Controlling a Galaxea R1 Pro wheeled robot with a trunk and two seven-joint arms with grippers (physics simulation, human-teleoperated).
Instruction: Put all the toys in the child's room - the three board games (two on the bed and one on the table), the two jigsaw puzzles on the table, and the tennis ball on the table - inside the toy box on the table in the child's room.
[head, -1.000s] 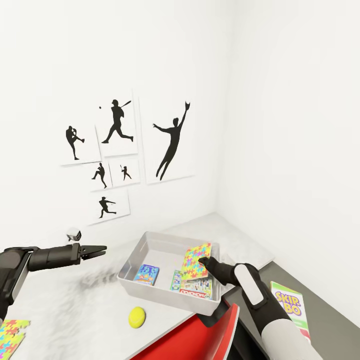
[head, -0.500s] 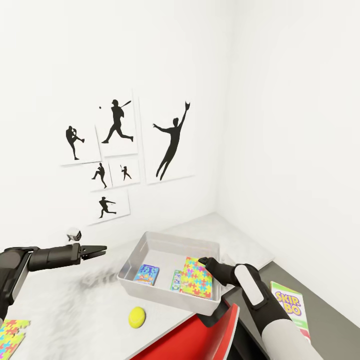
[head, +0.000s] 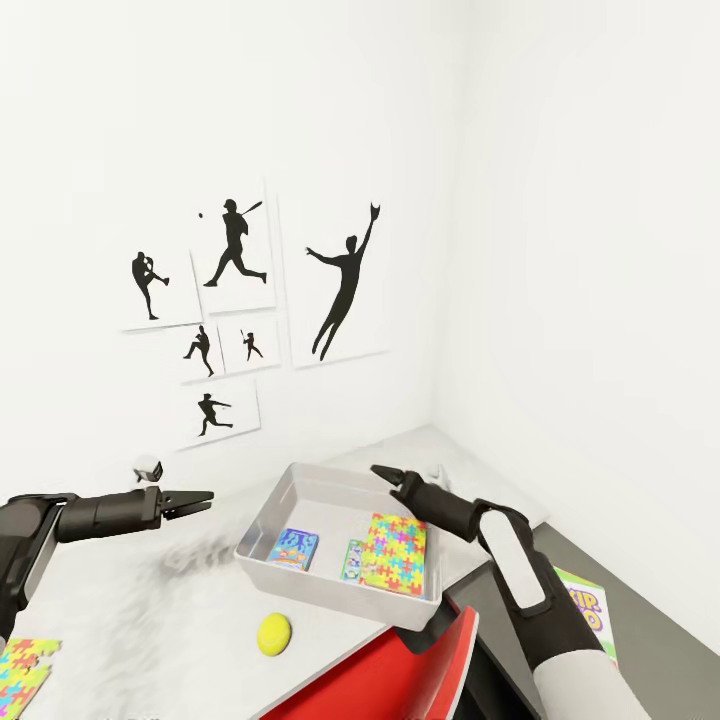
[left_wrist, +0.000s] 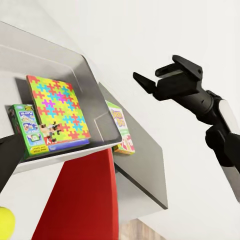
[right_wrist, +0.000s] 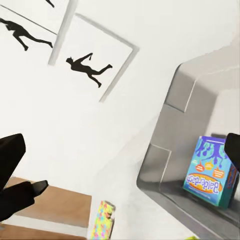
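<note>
The yellow slab patterned with many-coloured jigsaw pieces (head: 395, 551) lies flat inside the shallow light grey bin (head: 300, 484) on the worktop (head: 120, 600). The right tool (head: 388, 478) hangs above, spread wide and empty; best lift clear before turning toward the green-edged box (head: 585, 618). The left tool (head: 200, 497) is wide open.

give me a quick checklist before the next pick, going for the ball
1. Puzzle lies flat inside the box: ok.
2. Right tool open, empty, lifted above the box: ok.
3. Left tool empty: ok; open or shut: open.
4. Ball on the table, in front of the box, nothing over it: ok.
5. All toys packed: not ok; the ball, a second puzzle at the left edge and the Skip-Bo game are outside.
6. Room in the box: ok, bare floor at the back.
</note>
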